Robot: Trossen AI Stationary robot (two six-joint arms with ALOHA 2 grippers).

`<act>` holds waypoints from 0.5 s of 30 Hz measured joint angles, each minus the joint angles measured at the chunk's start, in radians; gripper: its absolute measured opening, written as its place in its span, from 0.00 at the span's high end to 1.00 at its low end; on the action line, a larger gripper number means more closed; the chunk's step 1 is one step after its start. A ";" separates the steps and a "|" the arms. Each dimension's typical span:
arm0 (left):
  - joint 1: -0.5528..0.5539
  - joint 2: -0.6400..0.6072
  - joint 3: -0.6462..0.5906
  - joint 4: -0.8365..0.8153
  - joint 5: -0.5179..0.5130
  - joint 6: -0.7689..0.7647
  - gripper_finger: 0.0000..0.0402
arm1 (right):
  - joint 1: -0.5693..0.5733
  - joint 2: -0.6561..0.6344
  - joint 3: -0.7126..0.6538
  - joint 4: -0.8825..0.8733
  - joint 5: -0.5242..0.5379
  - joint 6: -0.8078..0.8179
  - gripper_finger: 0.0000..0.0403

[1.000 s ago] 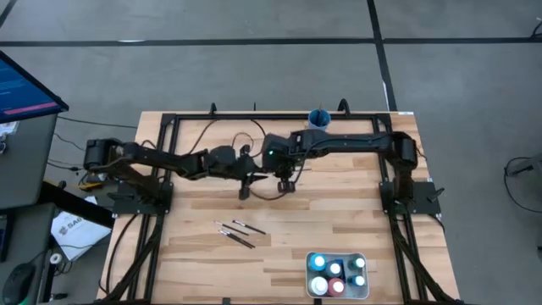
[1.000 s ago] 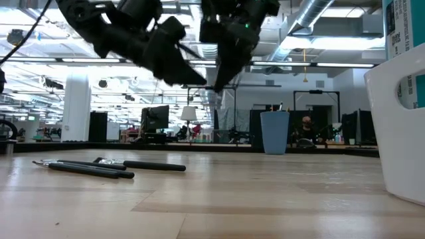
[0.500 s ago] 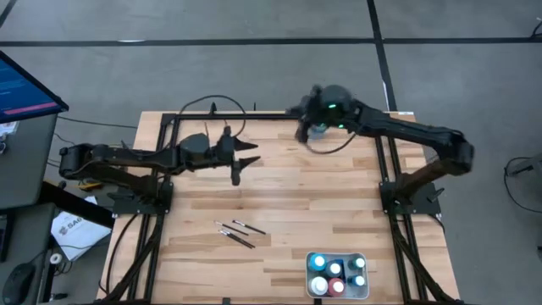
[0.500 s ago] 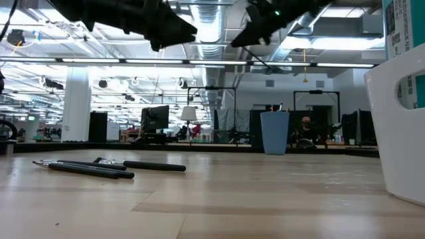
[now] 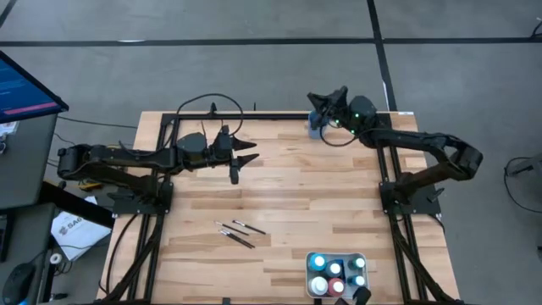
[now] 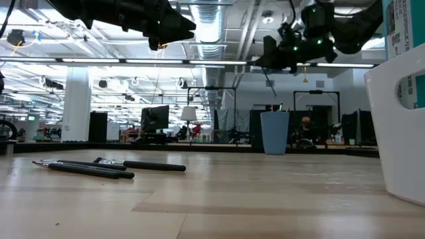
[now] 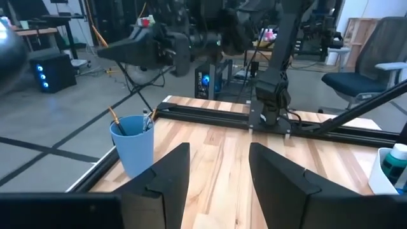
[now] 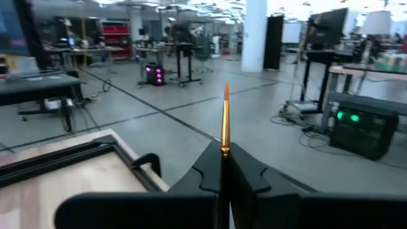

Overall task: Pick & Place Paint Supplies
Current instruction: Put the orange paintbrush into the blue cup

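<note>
The right gripper (image 8: pixel 224 166) is clamped on a paintbrush (image 8: pixel 224 121) whose long axis runs crosswise to the fingers, tip upward. It hangs just above the blue cup (image 5: pixel 317 124) at the table's far edge. The left gripper (image 7: pixel 219 175), fingers parted and empty, hovers mid-table, nearer the loose paintbrushes (image 5: pixel 237 230).

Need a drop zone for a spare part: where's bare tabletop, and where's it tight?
Free: the wide middle of the table, between the left gripper, the loose paintbrushes and the white tray of paint bottles. Crowded: the far edge around the blue cup, where the right gripper, shut on a paintbrush, hovers.
</note>
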 joint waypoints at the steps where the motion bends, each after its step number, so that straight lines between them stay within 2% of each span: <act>1: 0.000 0.000 0.000 0.000 -0.002 0.000 0.62 | 0.001 0.015 -0.006 0.027 0.000 0.000 1.00; 9: 0.000 0.000 0.000 -0.001 -0.002 -0.026 0.62 | -0.026 0.128 -0.012 0.149 0.003 0.038 1.00; 15: 0.000 0.000 0.000 -0.001 -0.002 -0.026 0.62 | -0.028 0.146 -0.012 0.170 0.003 0.041 1.00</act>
